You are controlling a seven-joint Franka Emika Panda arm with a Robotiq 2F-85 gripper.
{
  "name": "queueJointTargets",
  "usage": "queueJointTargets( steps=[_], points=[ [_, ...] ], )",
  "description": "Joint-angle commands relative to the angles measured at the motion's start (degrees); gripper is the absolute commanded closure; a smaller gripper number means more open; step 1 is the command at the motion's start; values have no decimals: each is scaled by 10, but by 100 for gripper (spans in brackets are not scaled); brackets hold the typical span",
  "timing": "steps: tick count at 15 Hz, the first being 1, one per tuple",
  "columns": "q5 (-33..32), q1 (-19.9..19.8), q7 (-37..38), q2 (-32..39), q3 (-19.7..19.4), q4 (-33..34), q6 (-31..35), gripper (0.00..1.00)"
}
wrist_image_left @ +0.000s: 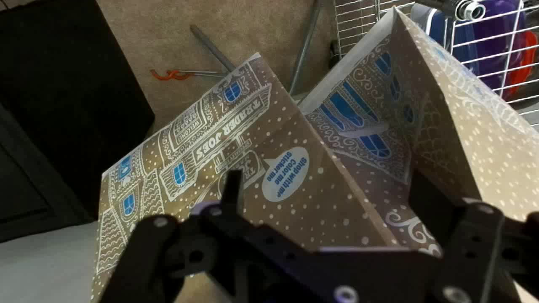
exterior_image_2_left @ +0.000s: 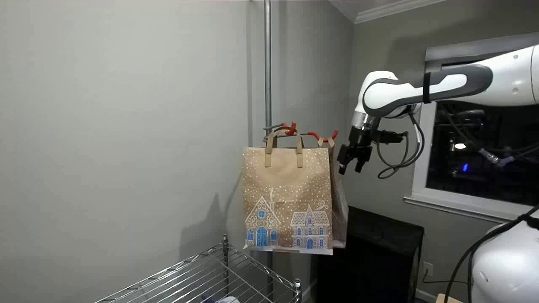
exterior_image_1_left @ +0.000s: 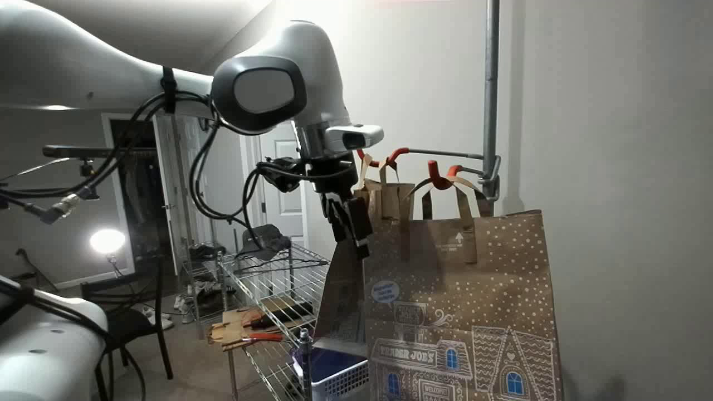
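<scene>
Smooth grey wall (exterior_image_2_left: 391, 189) rose behind the pincer (exterior_image_2_left: 350, 170), white-framed dark window (exterior_image_2_left: 476, 183) stood well aside, round white lamp (exterior_image_1_left: 108, 240) glowed beyond.

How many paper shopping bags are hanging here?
2. In the wrist view, the Trader Joe's paper bag is on the left and the second paper bag on the right. Any hidden behind them would not show.

A home, judging by the panelled door (exterior_image_1_left: 288, 209), window (exterior_image_2_left: 476, 179) and shoes (exterior_image_1_left: 184, 304).

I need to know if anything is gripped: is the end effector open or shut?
Open. In an exterior view, the end effector has its fingers apart, with nothing between them.
</scene>
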Motion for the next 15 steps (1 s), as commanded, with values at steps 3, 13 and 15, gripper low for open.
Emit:
queueJointTargets(
  steps=[3, 13, 15],
  points=[
    [2, -3, -2, 1, 2, 1, -1, 0],
    [-11, 7, 1, -65, 29, 35, -18, 0],
    [-18, 23, -32, -83, 36, 43, -29, 0]
  ],
)
